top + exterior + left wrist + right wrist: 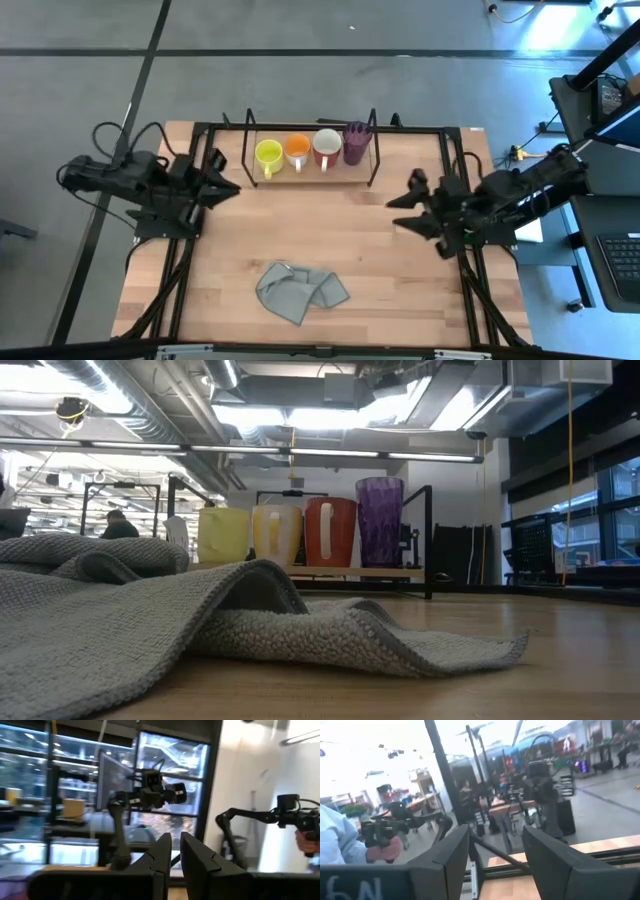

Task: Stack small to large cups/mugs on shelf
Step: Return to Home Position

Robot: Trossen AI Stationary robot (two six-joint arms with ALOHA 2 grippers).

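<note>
Four cups stand upright in a row on the shelf's wooden base at the table's far middle. From left to right they are a yellow-green mug, an orange mug, a red mug with white inside and a taller purple tumbler. The low view shows the row too, with the tumbler at its right end. My left gripper is shut and empty at the table's left edge, to the left of the shelf. My right gripper is open and empty at the right side, nearer than the shelf.
A crumpled grey cloth lies on the table near the front middle and fills the low view's foreground. A larger black frame of rails borders the table. A person's arm shows in the room beyond.
</note>
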